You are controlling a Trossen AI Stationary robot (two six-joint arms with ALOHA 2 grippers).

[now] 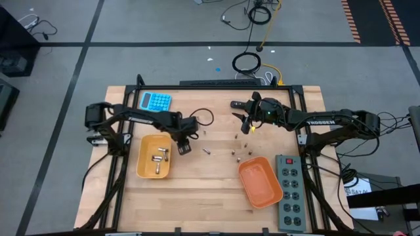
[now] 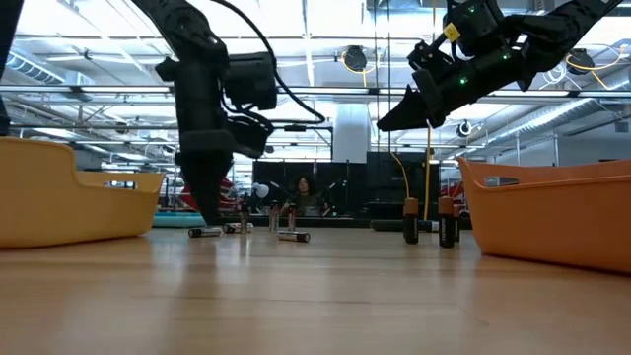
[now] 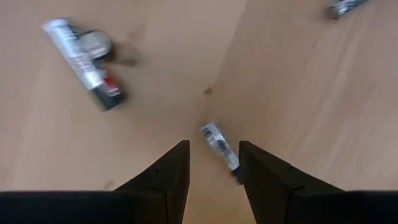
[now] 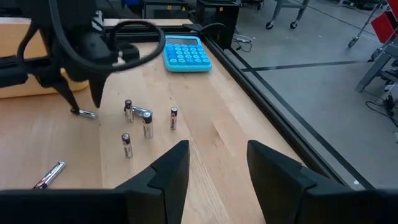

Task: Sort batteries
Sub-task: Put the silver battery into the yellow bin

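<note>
My left gripper [image 1: 182, 145] points down at the table just right of the yellow tray [image 1: 143, 167], which holds a few batteries [image 1: 159, 157]. It is open, and its fingers stand on either side of a small silvery battery [image 3: 221, 149] that lies flat on the wood. A larger lying battery [image 3: 84, 62] and an upright one [image 3: 96, 43] are close by. More batteries [image 1: 236, 155] are scattered across the table's middle, some standing [image 4: 173, 117]. My right gripper [image 1: 246, 124] hangs open above them, well off the table [image 2: 409, 108]. My left gripper comes from above, pointing down, with the small battery [image 3: 225, 158] lying on the table between its open fingers [image 3: 261, 174]. The battery's near end is close to one finger, but I cannot tell whether it touches.
An orange tray [image 1: 249, 190] sits toward the near right, with a grey power strip [image 1: 291, 193] beside it. A blue calculator [image 1: 155, 101] and a black cable loop [image 1: 205, 118] lie at the far side. Bare wood spreads along the near edge between the trays.
</note>
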